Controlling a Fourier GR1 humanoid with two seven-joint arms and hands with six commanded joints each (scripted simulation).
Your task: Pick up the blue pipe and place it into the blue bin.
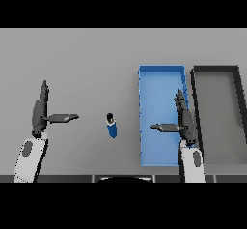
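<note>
A short blue pipe [112, 125] with a dark end lies on the grey table, between my two hands. The blue bin [161, 78] stands to its right, long side running away from me. My right hand [185, 121] hovers over the bin's right part, fingers straight and thumb pointing left toward the pipe; it holds nothing. My left hand [39, 112] is at the left of the table, open too, with its thumb stretched out to the right, well apart from the pipe.
A dark grey bin [217, 70] stands right beside the blue bin, at the table's right side.
</note>
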